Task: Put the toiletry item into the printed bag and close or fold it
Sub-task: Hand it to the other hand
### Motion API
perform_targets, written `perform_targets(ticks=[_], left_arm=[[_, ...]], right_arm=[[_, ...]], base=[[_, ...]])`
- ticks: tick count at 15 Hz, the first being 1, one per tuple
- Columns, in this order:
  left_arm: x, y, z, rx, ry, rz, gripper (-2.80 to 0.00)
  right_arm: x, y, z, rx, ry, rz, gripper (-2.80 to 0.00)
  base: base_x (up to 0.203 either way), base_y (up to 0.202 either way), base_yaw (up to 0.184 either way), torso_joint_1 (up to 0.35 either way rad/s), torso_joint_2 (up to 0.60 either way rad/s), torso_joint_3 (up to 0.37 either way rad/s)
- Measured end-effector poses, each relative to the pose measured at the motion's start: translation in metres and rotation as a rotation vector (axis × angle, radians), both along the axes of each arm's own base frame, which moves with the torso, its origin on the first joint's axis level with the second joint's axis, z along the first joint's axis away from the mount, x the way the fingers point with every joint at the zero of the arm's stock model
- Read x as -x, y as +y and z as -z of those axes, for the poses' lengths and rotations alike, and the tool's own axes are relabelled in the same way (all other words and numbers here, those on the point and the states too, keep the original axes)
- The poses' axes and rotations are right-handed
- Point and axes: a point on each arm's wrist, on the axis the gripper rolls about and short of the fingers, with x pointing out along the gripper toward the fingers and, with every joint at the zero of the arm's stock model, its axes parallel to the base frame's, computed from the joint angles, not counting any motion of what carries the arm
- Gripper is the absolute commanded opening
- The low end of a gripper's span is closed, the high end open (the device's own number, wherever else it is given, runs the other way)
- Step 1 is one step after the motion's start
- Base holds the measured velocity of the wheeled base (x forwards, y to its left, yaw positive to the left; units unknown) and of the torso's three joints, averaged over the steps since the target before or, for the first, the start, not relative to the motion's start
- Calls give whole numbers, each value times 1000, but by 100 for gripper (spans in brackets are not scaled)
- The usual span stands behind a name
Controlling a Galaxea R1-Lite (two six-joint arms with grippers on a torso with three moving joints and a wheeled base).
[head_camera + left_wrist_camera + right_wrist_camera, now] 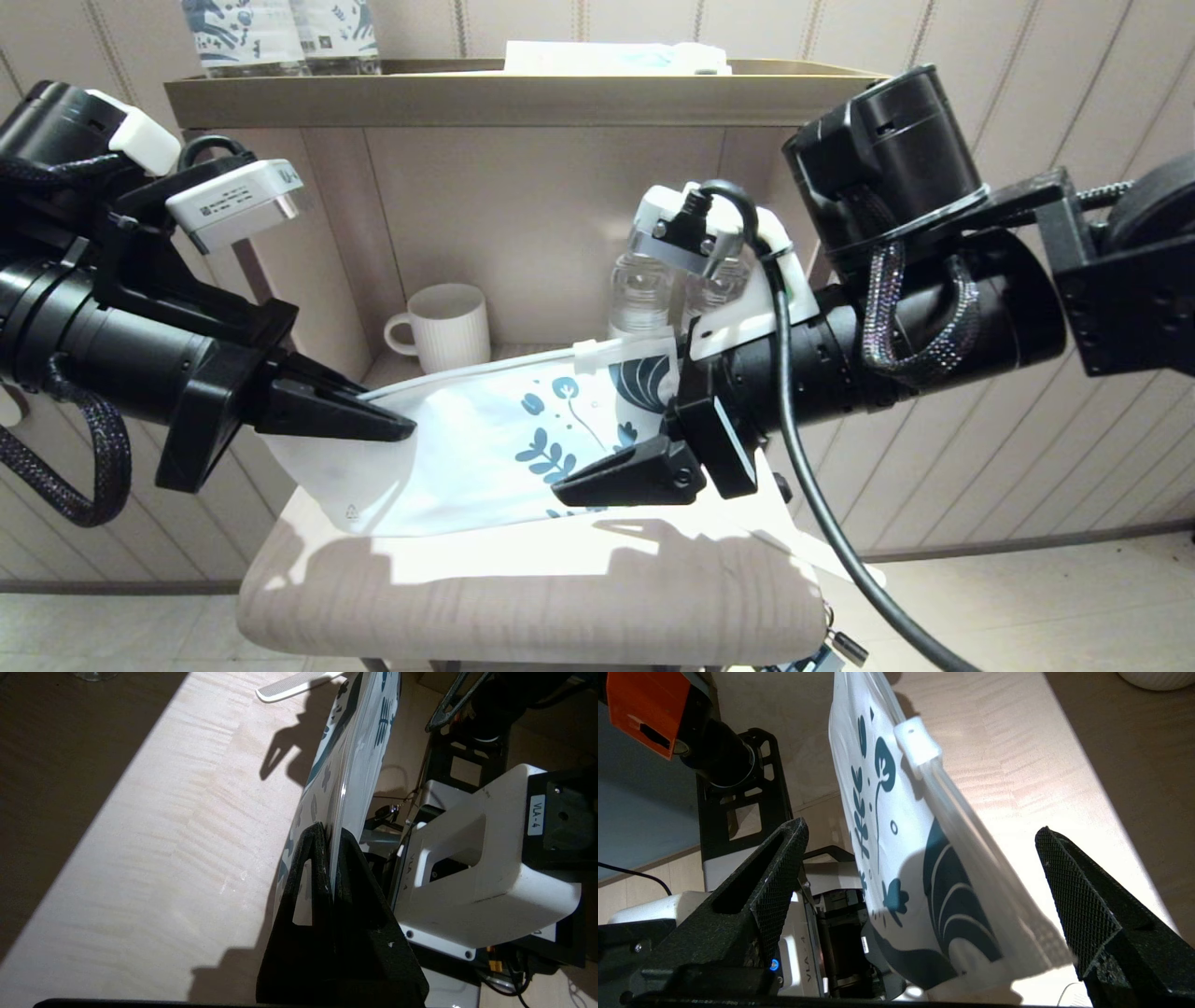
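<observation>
The left pincer (397, 427) is pressed together on the plain end of the printed bag (485, 439), a flat white plastic pouch with dark teal leaves and flowers at its far end, and holds it up off the pale wood-grain table (523, 597). In the left wrist view the thin film stands edge-on between the two black fingers (312, 858). The right pincer (597, 485) is spread wide at the printed end; in its own view the bag's flowered end and its clear closing strip with a small white slider (918, 746) hang between the open fingers (782, 858) without touching them.

The toiletry item (299, 683), a slim flat white comb-like stick, lies on the table beyond the left pincer, past the bag's far end and outside it, so it is not yet packed.

The bag looks very light, limp and slick, sagging between holds; the stiffer strip near the slider seems the surest place to pinch. The stick looks light and rigid but lies flat, so it may be awkward to lift; its narrow middle seems best.

Behind the pincers stand a ribbed white mug (448, 327) and clear water bottles (644, 289).
</observation>
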Motion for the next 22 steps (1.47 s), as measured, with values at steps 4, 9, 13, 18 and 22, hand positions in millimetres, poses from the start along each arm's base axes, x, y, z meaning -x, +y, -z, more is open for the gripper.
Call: perform_targets(ticks=[4,9,13,18,22], left_arm=[[1,-1,0,0,0,4,-280],[1,-1,0,-1,1,4,-280],[1,-1,1,-2,3,4,-280],[2,0,5,-8,13,7,-280],[4,0,6,-11,7,17,-280]], right_arm=[[-5,5,-1,1,0,-2,0],[-9,8,-1,1,0,-1,0],[-10,9,0,3,1,0,0],[-9,8,-1,3,10,-10,0],[-4,-3,-5,93,20,-36,0]], base=[[0,0,0,0,0,0],[0,0,0,0,0,0],[0,0,0,0,0,0],[0,0,0,0,0,0],[0,0,0,0,0,0]])
